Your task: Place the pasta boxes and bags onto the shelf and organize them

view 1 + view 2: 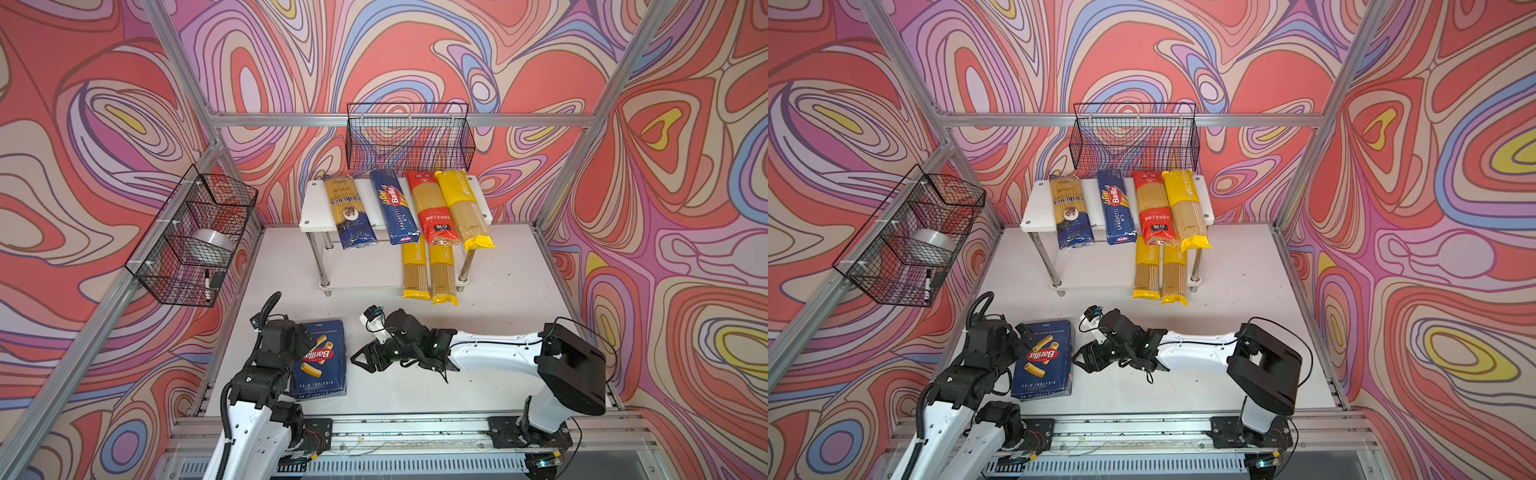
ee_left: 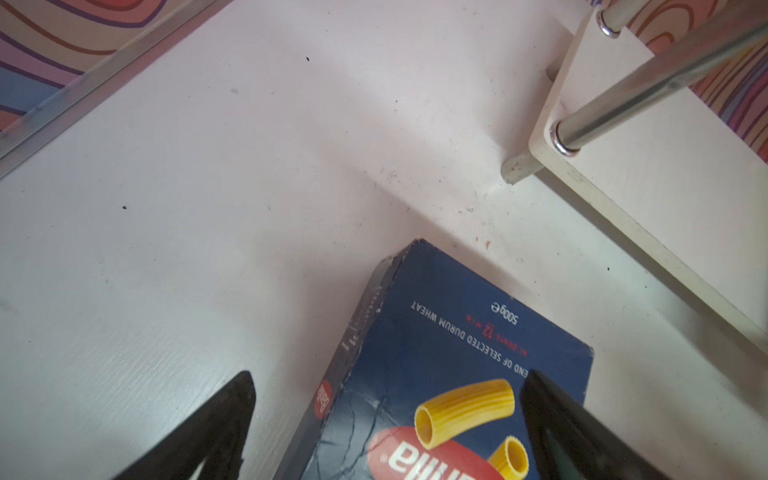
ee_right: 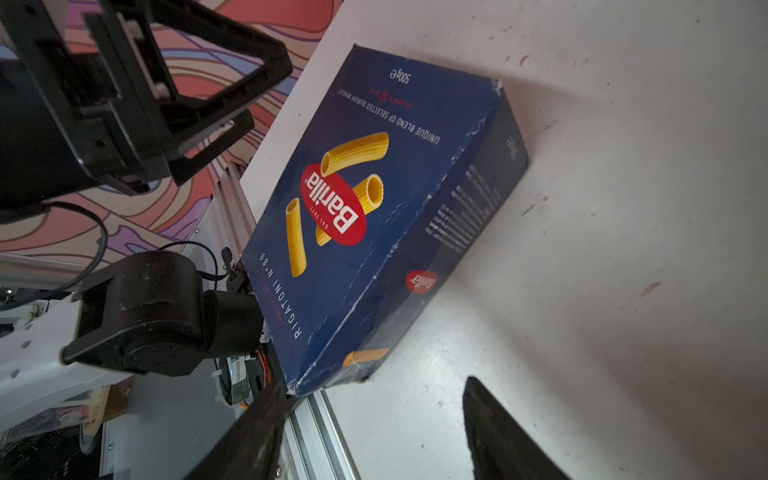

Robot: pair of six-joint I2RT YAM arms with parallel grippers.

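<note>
One carton sits out on the tabletop: the wide, flat, dark blue Barilla rigatoni box lies face up near the front left of the white table, well apart from the two-tier shelf of white boards on chrome legs. It shows a red oval logo and yellow ribbed tubes, and its edges are scuffed white and creased.

The left gripper hangs over the box's left edge with its jaws spread wide. One black finger is above the blue face and one above bare table; whether either touches, I cannot tell.

The right gripper is just beside the box's right side, jaws parted, nothing between them.

Up top on the shelf lie a gold-topped dark blue bag, a narrow blue spaghetti carton, a red bag and a yellow bag. Two more yellow bags lie below.
</note>
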